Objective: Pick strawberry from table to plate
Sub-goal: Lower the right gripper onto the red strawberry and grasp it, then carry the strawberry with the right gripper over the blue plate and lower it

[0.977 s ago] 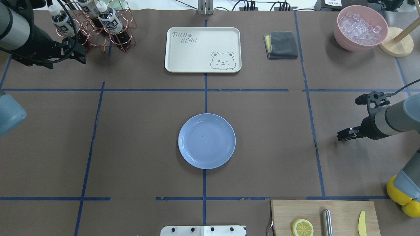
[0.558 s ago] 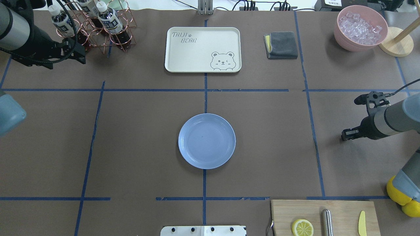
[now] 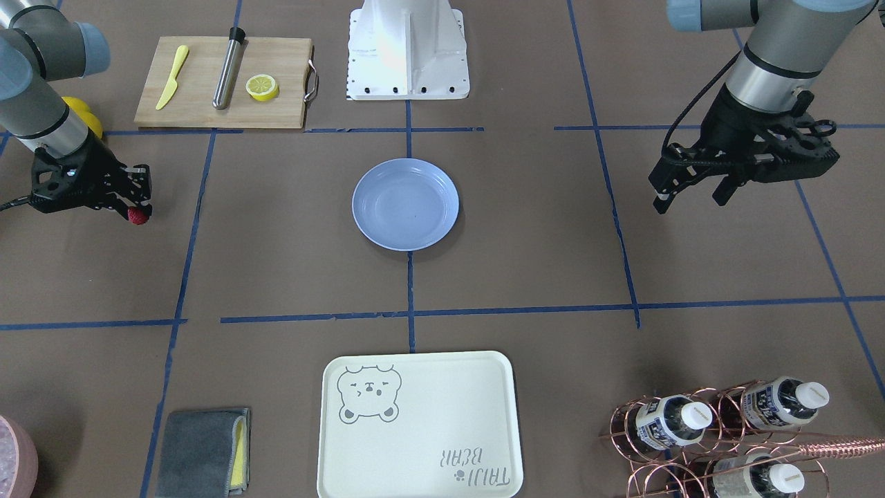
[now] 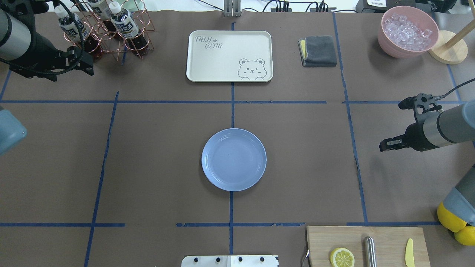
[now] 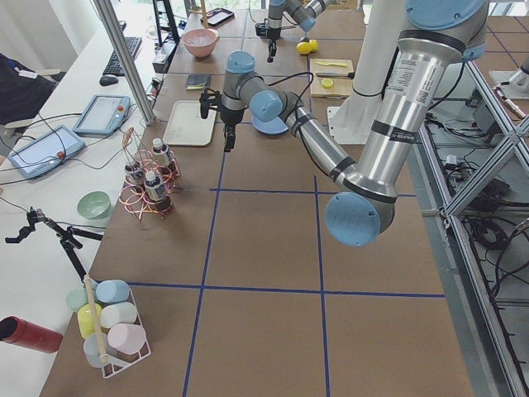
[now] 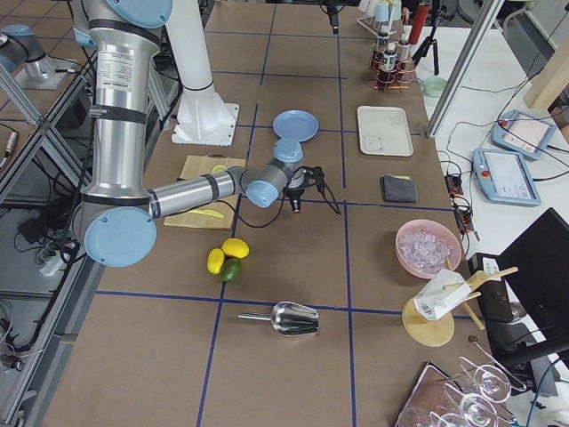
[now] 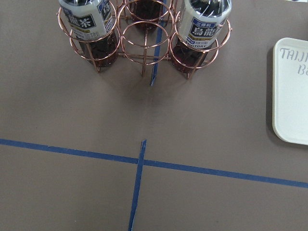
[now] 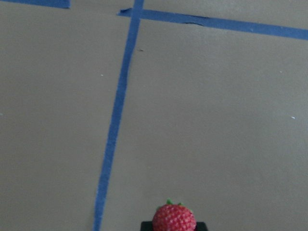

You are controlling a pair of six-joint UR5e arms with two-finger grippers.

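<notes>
The pick looks made, and the carry is what remains. The robot's right hand (image 3: pixel 133 205) is closed narrow on the strawberry (image 3: pixel 138 217). The berry shows red at the fingertips in the front view and sits centred at the bottom edge of the right wrist view, with a dark bit of the hand just beneath it. Whether it has cleared the surface (image 3: pixel 553 263) or is only just touching it cannot be told for sure. It is out on the robot's right side of the surface, with one blue tape line (image 3: pixel 196 207) between it and the middle square. That puts it well apart from the plate (image 3: pixel 405 204), which lies in the centre with nothing in it. So by my reading the grasp is done and the delivery is not. What is left is to bring the berry in toward the middle, lower it over the plate and let go. The left hand (image 3: pixel 688 202) hangs with its fingers wide apart and nothing between them, far off on the left near the rack of bottles (image 3: pixel 719 429), and seems to have no part in this.
</notes>
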